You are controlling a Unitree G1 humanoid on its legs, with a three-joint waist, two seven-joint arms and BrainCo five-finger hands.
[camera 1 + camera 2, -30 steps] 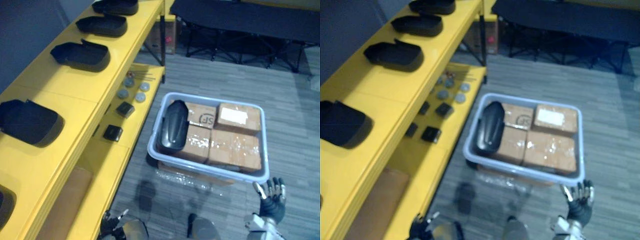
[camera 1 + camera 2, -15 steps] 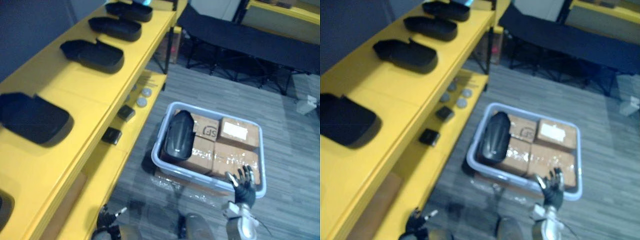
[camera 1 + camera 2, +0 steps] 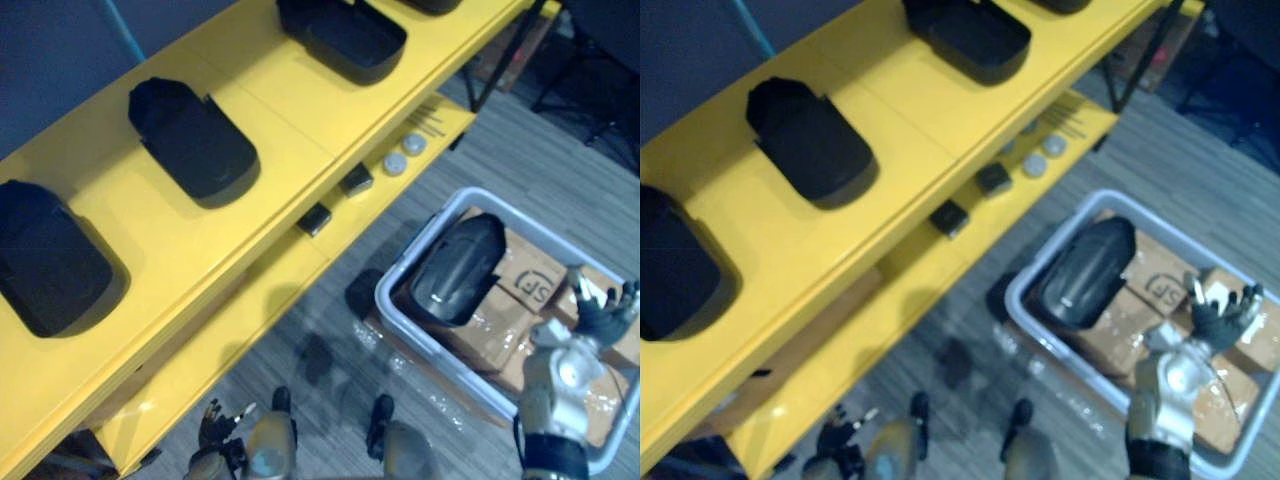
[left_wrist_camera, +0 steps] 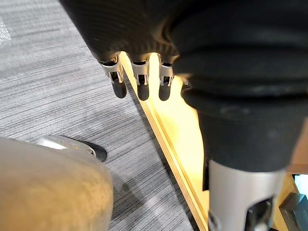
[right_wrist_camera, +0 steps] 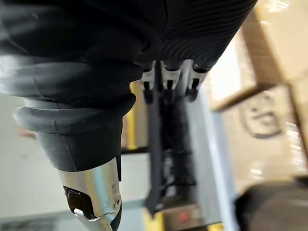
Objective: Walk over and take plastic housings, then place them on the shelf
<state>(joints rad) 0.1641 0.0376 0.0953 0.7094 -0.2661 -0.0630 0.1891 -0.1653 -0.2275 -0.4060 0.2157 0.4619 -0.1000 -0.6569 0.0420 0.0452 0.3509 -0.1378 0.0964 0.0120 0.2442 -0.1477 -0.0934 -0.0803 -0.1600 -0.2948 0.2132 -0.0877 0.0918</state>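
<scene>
The right hand (image 3: 600,308) hovers over the far side of the bin (image 3: 385,305), fingers spread wide and holding nothing, above the boxes (image 3: 528,288) rather than the housing (image 3: 455,270). That housing lies tilted in the bin's shelf-side end, resting on the boxes and against the wall, well apart from the hand.

To do this step well, the hand should come across toward the shelf side and settle over the housing's middle. Its shell looks smooth and rounded, so a grip across the narrow width, thumb on one flank and fingers on the other, should hold better than pinching an end. Lift straight up to clear the rim before turning.

The left hand (image 4: 138,79) hangs low beside the shelf's bottom edge, fingers relaxed and empty; it could steady the far end if the shell slips.

The yellow shelf (image 3: 300,110) already carries several housings (image 3: 195,135) in a row on top, with bare gaps between them. Its lower level holds small black blocks (image 3: 315,218) and round discs (image 3: 395,163). The bin sits on a plastic-wrapped cardboard box just beside the shelf.
</scene>
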